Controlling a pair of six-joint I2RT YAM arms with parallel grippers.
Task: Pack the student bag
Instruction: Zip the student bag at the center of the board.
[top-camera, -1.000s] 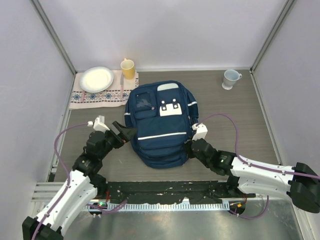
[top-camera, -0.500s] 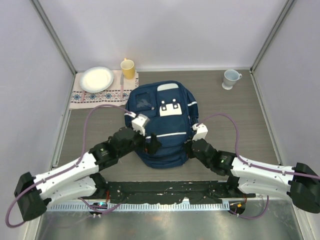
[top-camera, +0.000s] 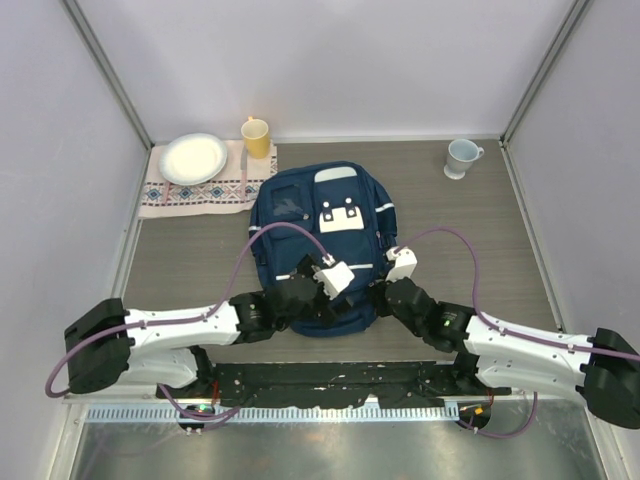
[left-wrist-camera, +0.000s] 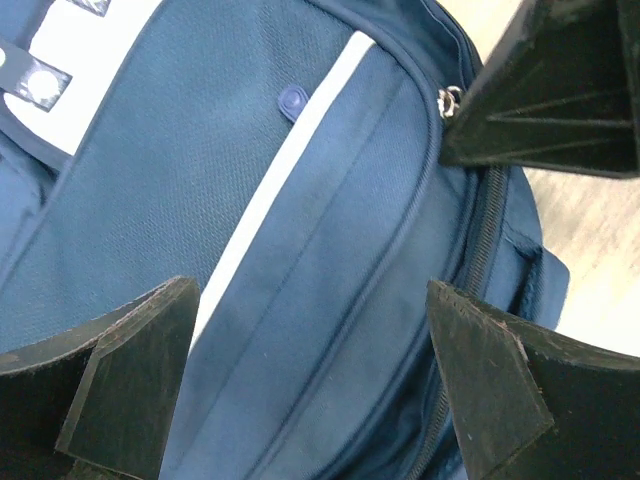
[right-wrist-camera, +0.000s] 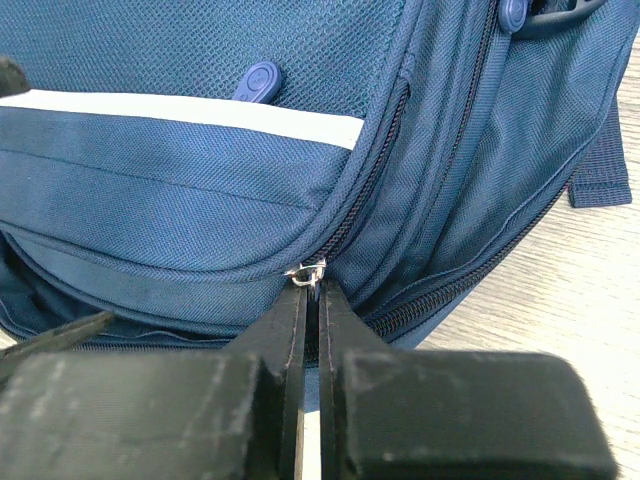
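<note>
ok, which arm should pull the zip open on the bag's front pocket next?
Right. The right gripper has its jaws shut on the zipper pull of the student bag. The left gripper hangs open above the fabric, holding nothing; it could probably brace the bag instead.

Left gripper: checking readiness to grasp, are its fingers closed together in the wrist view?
No, the left gripper is open, its fingers wide apart above the student bag.

Left fingers (left-wrist-camera: 130, 390) gape wide apart, while right fingers (right-wrist-camera: 287, 330) are pinched together.
</note>
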